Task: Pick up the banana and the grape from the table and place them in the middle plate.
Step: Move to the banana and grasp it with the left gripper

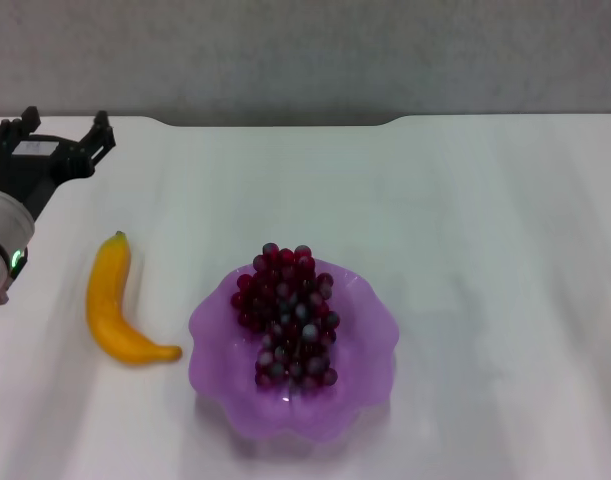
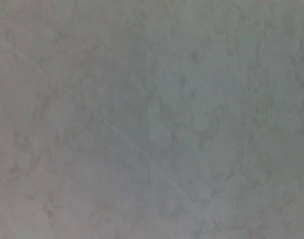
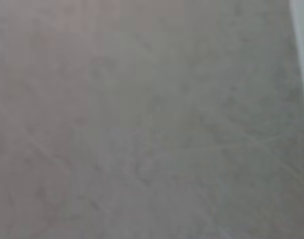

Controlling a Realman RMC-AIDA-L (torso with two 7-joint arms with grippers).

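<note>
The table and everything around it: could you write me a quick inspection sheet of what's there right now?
Surface: white table, notched rear edge.
Banana: lying on the table left of the plate, not touching it.
Grape: bunch resting inside the middle plate.
Clutter: nothing seen.
Left gripper: open, holding nothing, at the table's far left corner, behind the banana.
Right gripper: not in view; only a dark sliver shows at the head view's right edge.
Cables: nothing seen.
Surroundings: plain grey wall behind the table; both wrist views show only a grey surface.
</note>
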